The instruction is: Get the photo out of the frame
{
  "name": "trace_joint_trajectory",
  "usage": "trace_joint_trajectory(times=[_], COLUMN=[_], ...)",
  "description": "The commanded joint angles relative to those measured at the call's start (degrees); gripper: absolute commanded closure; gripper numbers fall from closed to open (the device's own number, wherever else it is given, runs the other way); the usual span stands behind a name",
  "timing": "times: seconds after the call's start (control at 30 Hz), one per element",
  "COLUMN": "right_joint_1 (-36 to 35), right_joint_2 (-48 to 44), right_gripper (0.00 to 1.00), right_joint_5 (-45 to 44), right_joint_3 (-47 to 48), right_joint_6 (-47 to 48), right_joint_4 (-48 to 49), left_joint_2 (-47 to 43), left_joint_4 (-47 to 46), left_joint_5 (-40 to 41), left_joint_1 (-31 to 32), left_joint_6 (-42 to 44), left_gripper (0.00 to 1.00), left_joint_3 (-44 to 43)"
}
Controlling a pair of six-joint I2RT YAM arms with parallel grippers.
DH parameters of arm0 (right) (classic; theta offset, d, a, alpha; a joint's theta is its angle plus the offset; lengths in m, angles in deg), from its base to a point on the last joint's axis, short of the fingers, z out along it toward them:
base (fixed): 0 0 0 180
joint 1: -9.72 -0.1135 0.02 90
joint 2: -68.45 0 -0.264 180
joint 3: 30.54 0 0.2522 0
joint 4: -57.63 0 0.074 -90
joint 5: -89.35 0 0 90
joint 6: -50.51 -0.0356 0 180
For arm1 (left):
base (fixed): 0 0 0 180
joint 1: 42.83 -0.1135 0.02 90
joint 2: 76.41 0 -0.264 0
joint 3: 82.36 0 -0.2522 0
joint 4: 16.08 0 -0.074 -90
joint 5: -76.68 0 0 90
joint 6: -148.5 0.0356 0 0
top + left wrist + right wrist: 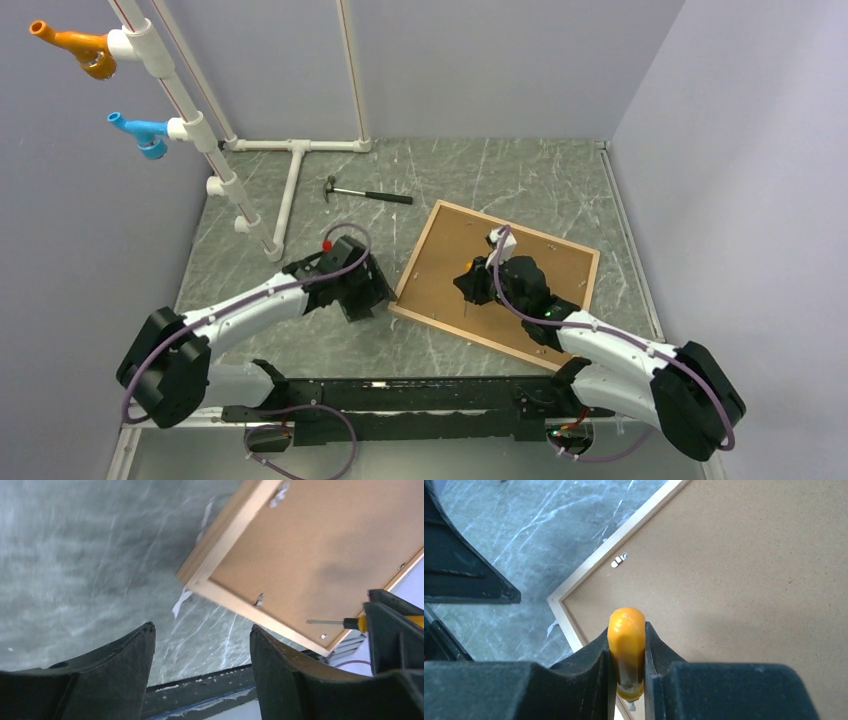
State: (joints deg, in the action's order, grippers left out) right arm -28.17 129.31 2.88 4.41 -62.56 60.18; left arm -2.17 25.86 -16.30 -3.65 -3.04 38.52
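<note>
Right gripper (626, 635): clamps orange screwdriver (626, 655) | left gripper (201, 630): jaws apart, empty | frame (225, 530): face-down, brown back up

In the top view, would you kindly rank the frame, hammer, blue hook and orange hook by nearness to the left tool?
1. frame, just right of the left tool
2. hammer, beyond it
3. blue hook, far left
4. orange hook, top left

Light wood frame (614, 545) lies face-down, askew; brown back, perhaps the photo (749, 580), fills it.
</note>
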Motion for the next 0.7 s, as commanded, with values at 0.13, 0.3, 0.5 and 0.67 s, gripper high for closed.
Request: trace_joint_trajectory(times=[0.13,0.3,0.5,0.67], right_joint_1=[0.14,0.19,0.20,0.22], right_joint_2=[-7.15,-8.96,-9.36,-10.11], right_gripper=[1.00,1.00,1.00,1.00], right_joint_5=[1.85,1.56,2.46,2.79], right_joint_3=[-3.37,-4.27,-5.01,-5.11], right_joint_6=[0.49,0.33,0.13,0.09], right_joint_4=[6.75,6.80,7.45,7.40], left_joint_2=[-7.41,0.35,7.31,9.51], left_joint_4=[-13.94,-18.13,-20.81,-20.85], left_joint_5=[2.59,1.30,2.14,2.81], left_joint_1=[5.28,7.21,10.56,11.09], left_joint_6=[-37.85,-40.82,-46.96,-49.55], left_gripper=[0.25,0.22,0.31,0.40], left_joint_3=[12.68,10.66,9.40,9.52])
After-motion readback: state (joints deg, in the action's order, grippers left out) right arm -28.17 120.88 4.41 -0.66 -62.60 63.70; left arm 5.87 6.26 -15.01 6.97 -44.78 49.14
